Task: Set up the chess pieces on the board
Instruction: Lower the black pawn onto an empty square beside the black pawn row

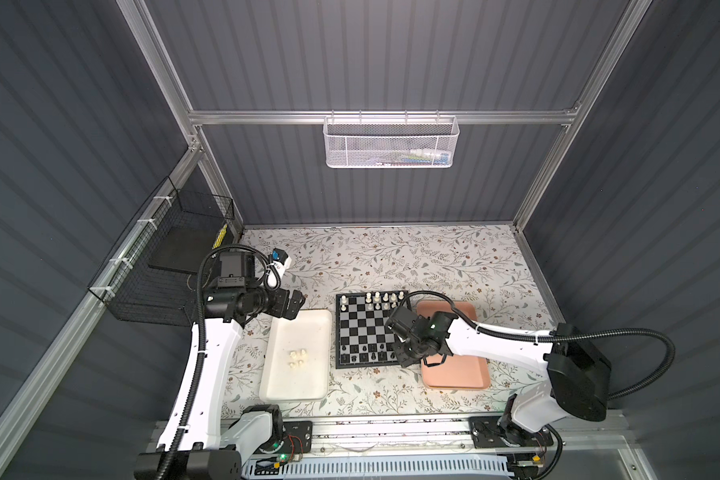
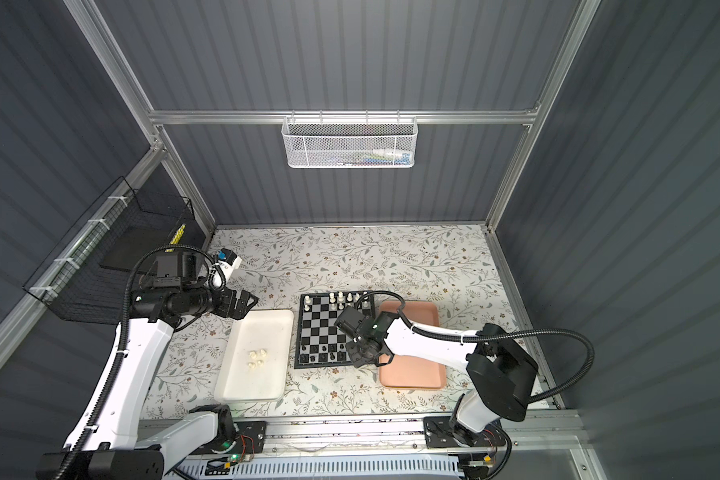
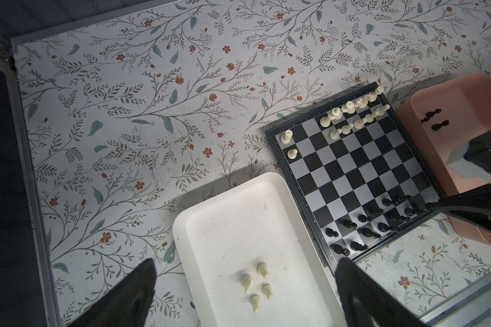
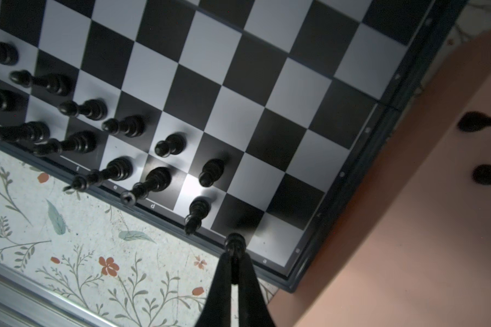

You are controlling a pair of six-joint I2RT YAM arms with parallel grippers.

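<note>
Floral tabletop holds the black-and-silver chequered board between a plain white tray, left, and a salmon-pink tray, right. Angled steeply down, the right gripper pinches a black plastic chessman over the board's near-right corner, likely bound for an empty back-row square. The left gripper hangs wide open by the white tray's far end.
</note>
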